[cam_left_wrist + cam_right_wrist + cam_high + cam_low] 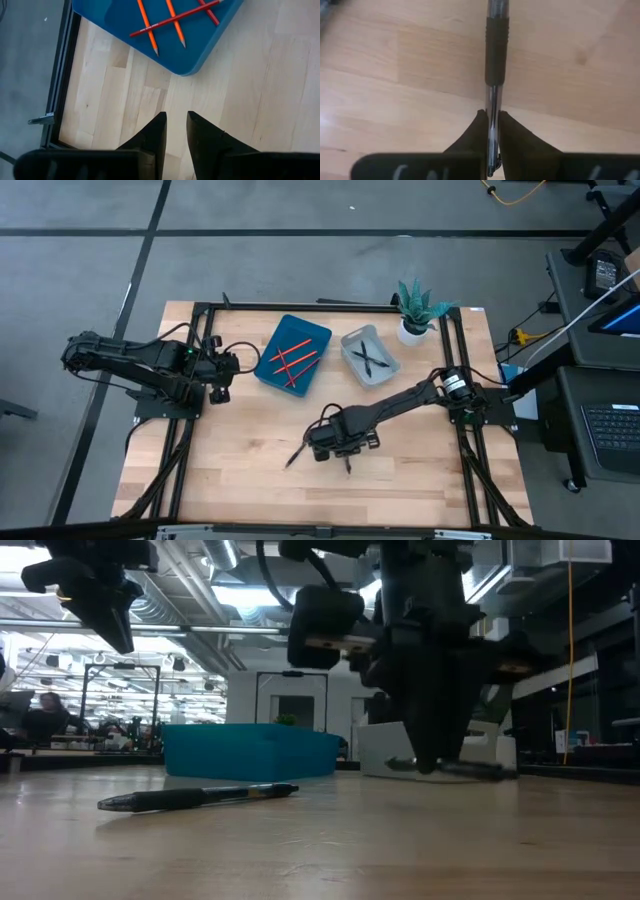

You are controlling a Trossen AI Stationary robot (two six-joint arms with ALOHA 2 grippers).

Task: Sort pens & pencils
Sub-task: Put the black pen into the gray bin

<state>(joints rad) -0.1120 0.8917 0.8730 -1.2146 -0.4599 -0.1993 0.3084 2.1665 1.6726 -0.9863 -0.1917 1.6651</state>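
Several red pencils point(292, 358) lie crossed in the blue tray point(272, 370); the left wrist view shows these pencils point(170, 20) too. Two black pens point(369, 359) lie crossed in the grey tray point(385, 370). One pen point(293, 456) lies flat on the wood near the table's middle, and the low view shows this pen point(200, 797) as well. My right gripper point(343, 448) is just right of it, shut on another pen point(496, 55). My left gripper point(176, 120) hangs over bare wood left of the blue tray, its fingers a narrow gap apart. My right gripper pinches the pen's clear barrel point(492, 107) between its two fingers, just behind the black rubber grip. The fingers come from above, pointing down, and lie across the pen. The pen is about level; one end point(347, 465) sticks out toward the near edge. Whether it is clear of the table I cannot tell.
A potted plant point(418, 308) stands at the far right corner behind the grey tray. Black frame rails point(200, 310) run along the table's left, right and far sides. Bare wood point(240, 480) spreads across the near half.
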